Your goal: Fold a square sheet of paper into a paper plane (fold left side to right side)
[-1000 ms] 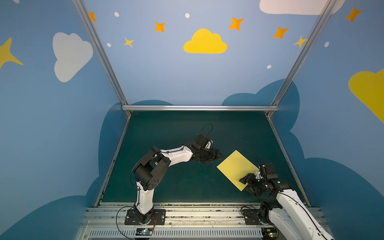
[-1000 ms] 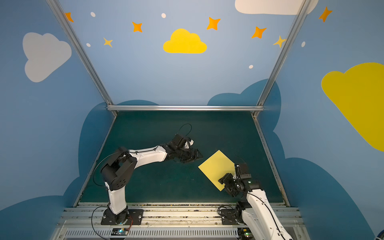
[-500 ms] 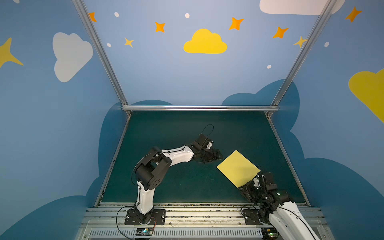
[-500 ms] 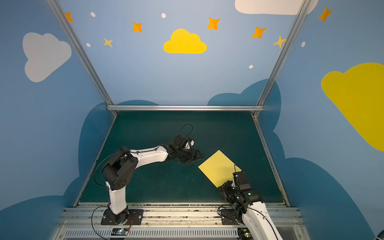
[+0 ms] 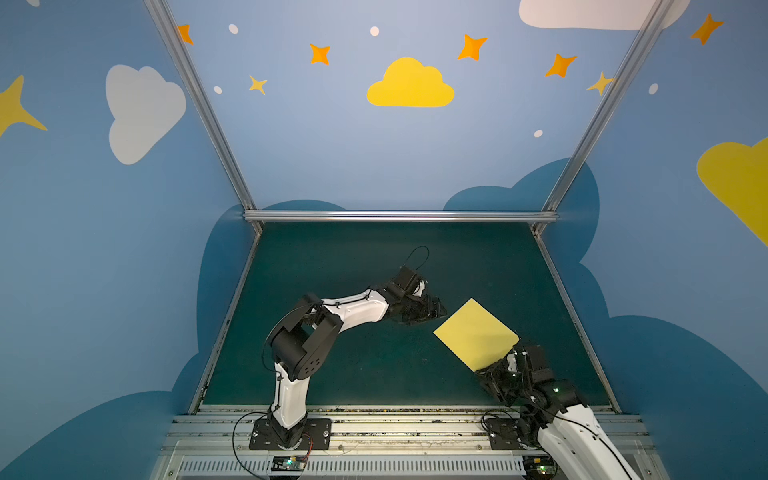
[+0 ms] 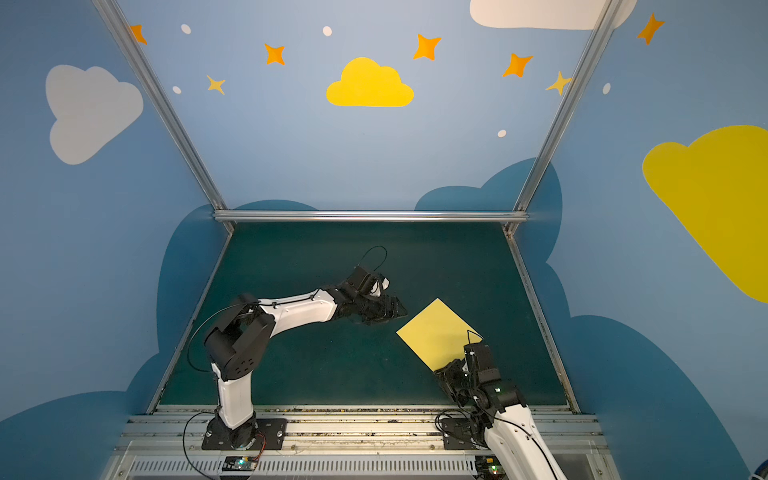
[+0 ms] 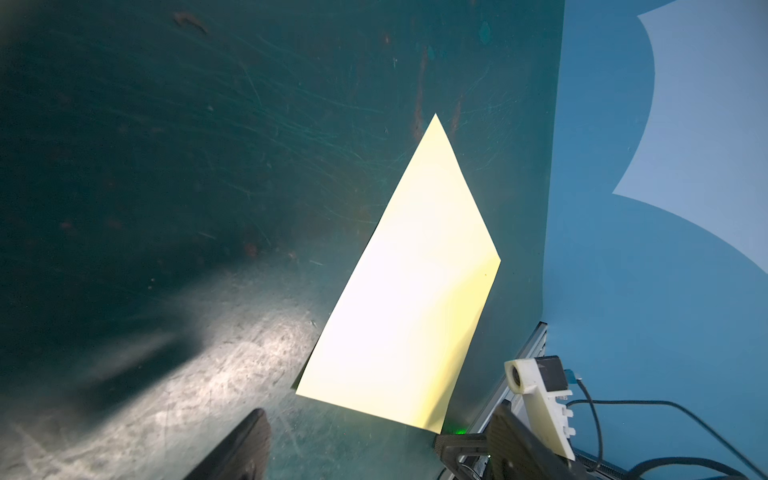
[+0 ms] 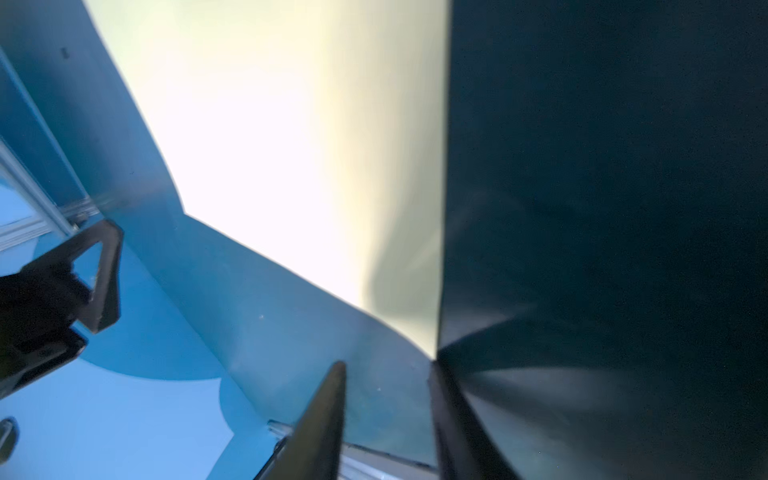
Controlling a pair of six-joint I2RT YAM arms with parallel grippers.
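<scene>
1. You've barely started: the square sheet of paper (image 5: 476, 334) lies unfolded on the right half of the green mat (image 5: 353, 270)
2. Your left gripper (image 5: 437, 310) hovers over mid-mat, jaws wide apart, empty
3. Your right gripper (image 5: 490, 374) sits at the mat's front right, at the sheet's near corner, jaws apart, nothing clamped
4. Every fold is left for you

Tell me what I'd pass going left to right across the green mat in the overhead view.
In a top view: left arm's black elbow → left gripper, jaws open → square sheet of paper → right arm's white forearm.
</scene>
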